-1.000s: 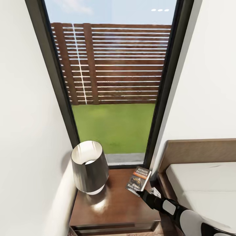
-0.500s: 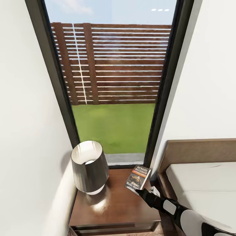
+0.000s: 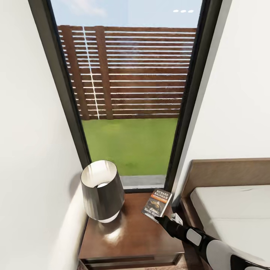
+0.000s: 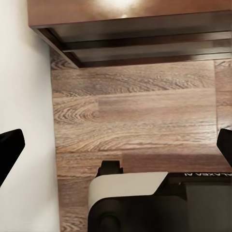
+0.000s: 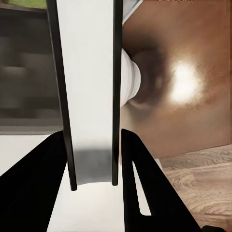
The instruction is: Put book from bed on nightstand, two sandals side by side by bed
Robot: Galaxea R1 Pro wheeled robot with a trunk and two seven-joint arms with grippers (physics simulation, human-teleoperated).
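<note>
The right gripper [image 3: 160, 218] pinched the book [image 3: 157, 204] by its lower edge, the two fingers pressed against the front and back covers. In the right wrist view the book [image 5: 89, 96] stood edge-on between the fingers [image 5: 145, 193], its white page block framed by two thin dark covers. Beyond the fingertips lay the glossy top of the nightstand [image 3: 131, 232], with the base of the lamp [image 3: 102, 191] just past the book. The book was tilted over the nightstand's corner nearest the bed [image 3: 228, 210]; whether it touched the wood could not be told.

The book looked light but fairly thick, stiff enough to stay flat from one edge, though its smooth covers might slip under a loose pinch. A hold near the spine or mid-edge would suit it best.

The left gripper [image 4: 116, 145] hung over the plank floor [image 4: 135, 111], its fingers spread wide and holding nothing.
</note>
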